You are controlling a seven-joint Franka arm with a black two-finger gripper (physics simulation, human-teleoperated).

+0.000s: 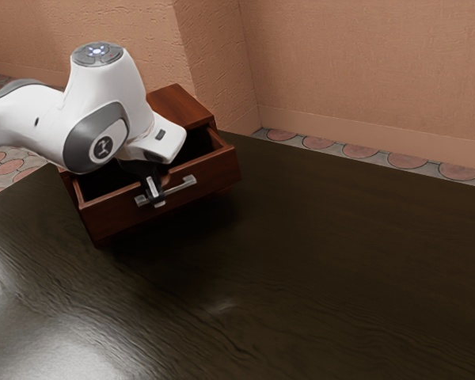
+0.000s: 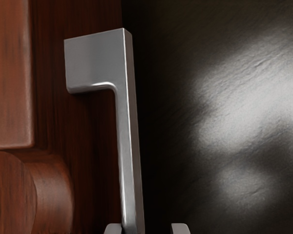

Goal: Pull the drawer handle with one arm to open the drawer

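Drawer handle [image 1: 180,184], a silver bar, sat in the upper left of the exterior view, its length running along the front of a wooden drawer [image 1: 210,172] standing partly out of its cabinet [image 1: 178,103]. The black gripper [image 1: 153,192] hung directly over it from the white arm [image 1: 79,127]. Its fingers were unclenched and straddled the bar, one against it and the other apart.

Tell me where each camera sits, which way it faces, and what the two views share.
Exterior view: beside the arm, above the table, looking down at the open drawer; the white arm enters from the exterior view's left, gripper at the handle.
Wrist view: on the hand, looking along the handle past two fingertips flanking it.
Shared: handle, drawer front, dark table.
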